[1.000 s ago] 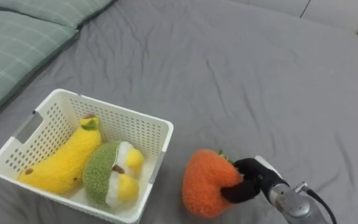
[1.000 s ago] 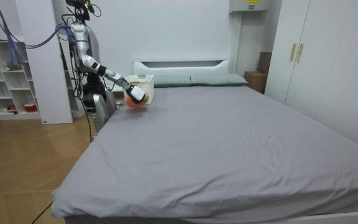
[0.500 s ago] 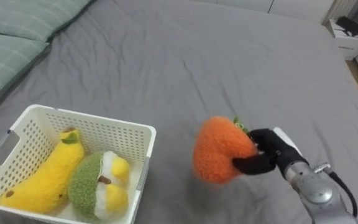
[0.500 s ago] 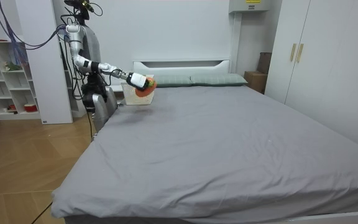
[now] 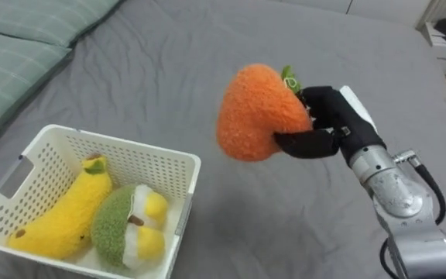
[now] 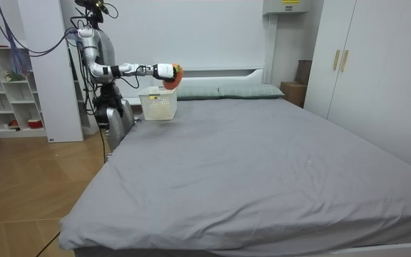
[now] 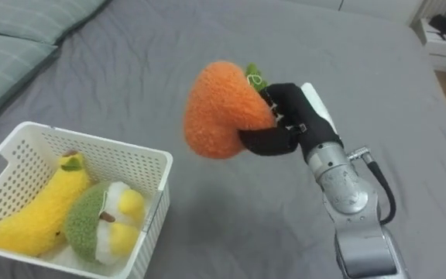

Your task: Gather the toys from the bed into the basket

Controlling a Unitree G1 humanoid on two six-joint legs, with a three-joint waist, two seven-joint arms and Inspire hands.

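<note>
Right hand (image 5: 327,128) grips the orange plush toy (image 5: 255,115) with curled fingers, holding it in the air over the grey bed (image 5: 207,46), just right of the white basket (image 5: 161,169). A banana plush (image 5: 64,205) and a green plush (image 5: 122,225) lie inside the basket.

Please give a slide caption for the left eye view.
Right hand holds an orange plush above the bed, beside a basket with a banana and a green plush.

The orange toy (image 5: 255,112) is fuzzy plush, like the banana (image 5: 62,211) in the smooth white plastic basket (image 5: 130,153). The sheet (image 5: 176,54) is matt grey cloth. The right hand (image 5: 330,116) looks matt black.
</note>
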